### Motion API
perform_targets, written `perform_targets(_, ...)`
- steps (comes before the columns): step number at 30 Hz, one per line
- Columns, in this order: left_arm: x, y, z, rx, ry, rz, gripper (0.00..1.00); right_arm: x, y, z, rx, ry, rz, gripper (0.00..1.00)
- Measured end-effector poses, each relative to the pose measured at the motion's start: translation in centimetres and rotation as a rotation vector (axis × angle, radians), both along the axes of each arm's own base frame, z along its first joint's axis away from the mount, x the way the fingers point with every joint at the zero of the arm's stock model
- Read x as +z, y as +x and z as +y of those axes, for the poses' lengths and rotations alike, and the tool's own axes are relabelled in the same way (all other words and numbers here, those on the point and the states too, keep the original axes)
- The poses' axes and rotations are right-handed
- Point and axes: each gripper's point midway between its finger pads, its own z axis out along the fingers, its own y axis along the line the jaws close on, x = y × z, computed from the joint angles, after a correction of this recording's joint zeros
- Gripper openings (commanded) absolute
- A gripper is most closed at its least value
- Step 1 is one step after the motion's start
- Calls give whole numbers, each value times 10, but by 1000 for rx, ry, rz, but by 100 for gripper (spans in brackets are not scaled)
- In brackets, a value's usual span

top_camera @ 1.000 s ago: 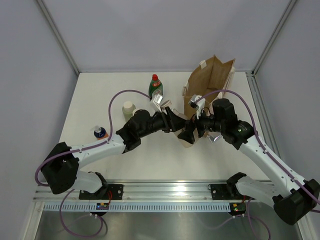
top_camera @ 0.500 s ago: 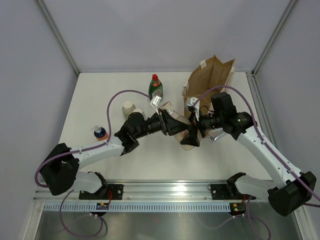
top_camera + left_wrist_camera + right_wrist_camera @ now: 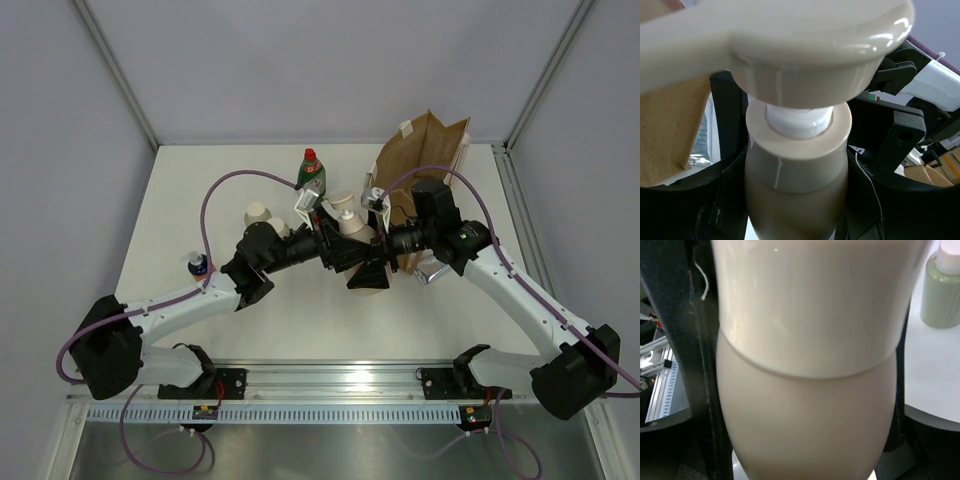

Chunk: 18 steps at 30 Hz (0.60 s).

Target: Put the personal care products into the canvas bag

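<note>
A beige pump bottle (image 3: pixel 350 224) is held above the table between both grippers. My left gripper (image 3: pixel 338 250) is shut on its upper body; in the left wrist view (image 3: pixel 797 200) the bottle (image 3: pixel 797 165) fills the frame, pump head on top. My right gripper (image 3: pixel 372 262) is closing on the same bottle (image 3: pixel 807 365) from the other side. The canvas bag (image 3: pixel 425 150) stands upright just behind the grippers, and its tan side shows in the left wrist view (image 3: pixel 670 125). A dark green bottle with a red cap (image 3: pixel 311 172) stands at the back.
A pale white-capped bottle (image 3: pixel 257 214) stands left of my left arm; one also shows in the right wrist view (image 3: pixel 942 285). A small orange and blue item (image 3: pixel 198 264) sits by the left forearm. Metal frame posts rise at the back corners.
Both grippers have moved up with the beige bottle, which now stands more upright. The right arm has stretched further left.
</note>
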Motion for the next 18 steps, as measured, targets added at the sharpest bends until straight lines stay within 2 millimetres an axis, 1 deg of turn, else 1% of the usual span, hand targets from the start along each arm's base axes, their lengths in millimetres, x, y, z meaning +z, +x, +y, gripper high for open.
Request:
perform_targets(4,8,2,2,18,-20,-33,0,7,3,3,-2,29,-8,73)
perform_targets(5,10,2,3,20,-26,-38,0,9,2,4,3,39,-12,58)
perform_targets(6,12,2,3,21,-34,-45,0,12,1,5,13,51,-18,50)
perform_targets(7,15,1,4,17,-41,-49,0,14,2,4,11,59,-24,44)
perform_targets(8,17,1,4,18,-48,-57,0,16,2,4,10,63,-31,30)
perform_targets(9,18,1,4,17,-54,-61,0,18,2,4,7,65,-33,24)
perform_targets(10,20,0,4,17,-58,-64,3,18,2,4,5,66,-35,18)
perform_targets(11,20,0,4,17,-59,-65,7,19,1,4,4,67,-37,6)
perform_targets(12,20,0,4,16,-61,-66,12,20,1,3,4,68,-37,1)
perform_targets(13,21,0,4,16,-64,-68,28,20,1,3,2,69,-39,0)
perform_targets(15,22,0,4,16,-67,-70,47,22,0,2,0,71,-38,0)
perform_targets(16,23,0,4,15,-70,-70,55,22,0,2,0,73,-37,0)
perform_targets(17,23,-1,4,15,-71,-69,67,23,0,2,1,75,-35,0)
perform_targets(18,24,-1,4,17,-72,-68,72,24,0,1,1,77,-34,0)
